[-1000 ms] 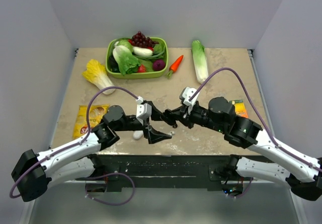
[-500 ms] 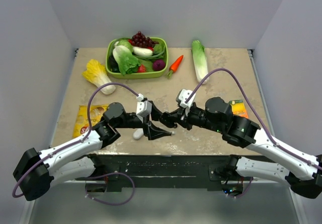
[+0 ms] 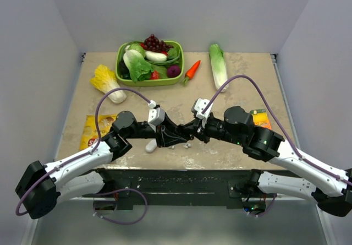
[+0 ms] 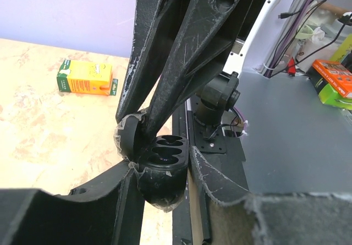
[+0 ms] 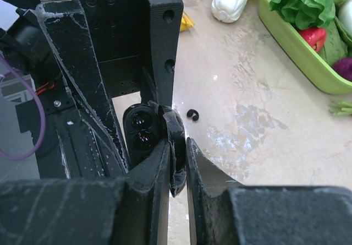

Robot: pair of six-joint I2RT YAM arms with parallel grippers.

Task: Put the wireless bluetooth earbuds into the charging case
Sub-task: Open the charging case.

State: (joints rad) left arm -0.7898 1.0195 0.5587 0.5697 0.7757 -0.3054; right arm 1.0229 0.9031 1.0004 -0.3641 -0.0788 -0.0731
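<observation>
Evidently early: charging case open, wells empty; L gripper clasps its body, R gripper pinches lid; buds outstanding.

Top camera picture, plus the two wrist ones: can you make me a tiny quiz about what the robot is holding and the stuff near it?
1. True or false: the carrot lies inside the green tray.
2. Which gripper pinches the thin lid of the black case? A: the left one. B: the right gripper. C: neither.
3. How many round wells does the open black case show?

Key:
1. False. The carrot lies just outside the tray, to its right.
2. B.
3. Two.
</observation>
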